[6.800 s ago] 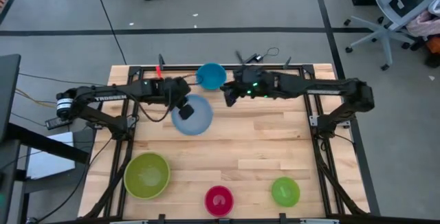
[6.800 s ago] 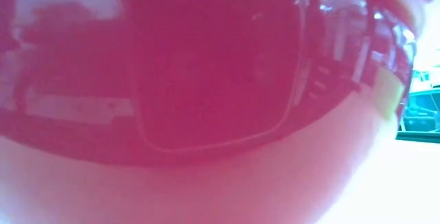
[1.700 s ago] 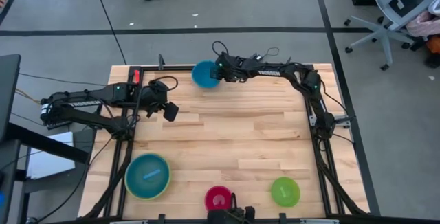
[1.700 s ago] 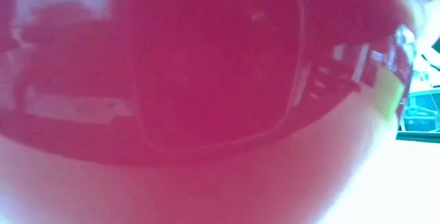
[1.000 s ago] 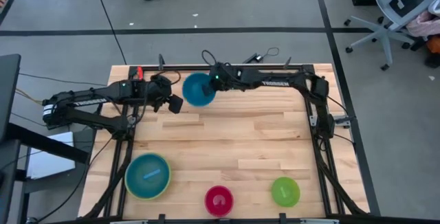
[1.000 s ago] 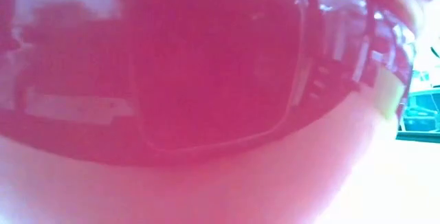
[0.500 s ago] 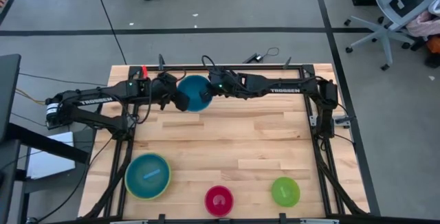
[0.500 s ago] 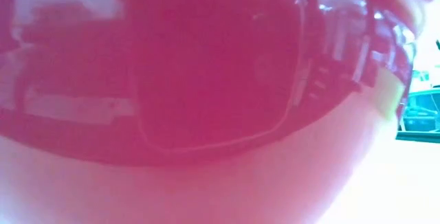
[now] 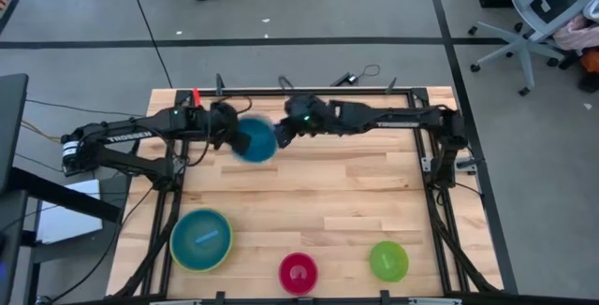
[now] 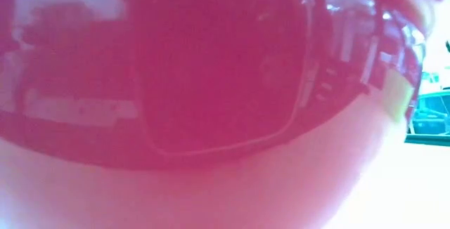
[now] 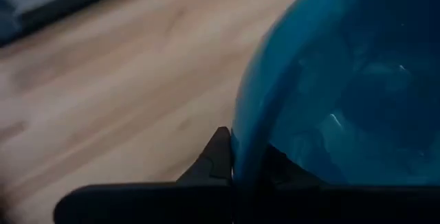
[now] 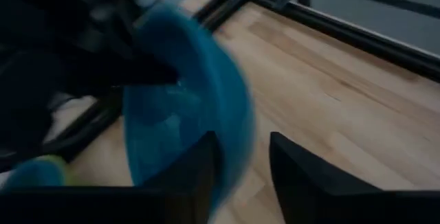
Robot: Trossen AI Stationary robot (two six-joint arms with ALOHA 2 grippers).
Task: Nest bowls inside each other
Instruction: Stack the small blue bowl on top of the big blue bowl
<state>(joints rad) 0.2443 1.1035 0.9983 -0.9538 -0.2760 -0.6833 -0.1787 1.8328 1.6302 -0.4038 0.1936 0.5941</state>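
A medium blue bowl (image 9: 255,140) hangs tilted over the far middle of the table, between my two grippers. My left gripper (image 9: 227,129) is shut on its rim from the left. My right gripper (image 9: 280,135) stands open at the bowl's right side, with its fingers (image 12: 199,172) apart beside the blurred rim (image 12: 234,141). At the near left, the large lime-green bowl (image 9: 200,239) rests on the table with the pale blue bowl (image 9: 204,238) inside it. The magenta bowl (image 9: 299,272) and the small green bowl (image 9: 388,260) rest near the front edge. My left gripper pinches the blue bowl's rim (image 11: 240,138), with one finger (image 11: 218,157) outside the wall and the other (image 11: 285,172) inside the hollow. It comes slanting down from the table's left. The bowl is tilted and clear of the table. My right gripper's open fingers stand by the opposite rim; whether they touch it, I cannot tell.
The magenta bowl (image 10: 225,81) fills the low view and hides the table behind it. A black frame (image 9: 309,91) runs along the table's far edge, close behind both grippers. Bare wood (image 9: 337,193) lies between the grippers and the near bowls.
My right gripper has lifted the blue bowl from the far edge and carried it toward the table's left, to my left gripper. My left gripper has taken hold of its rim. The bowl has shifted left and a little nearer, and has tipped.
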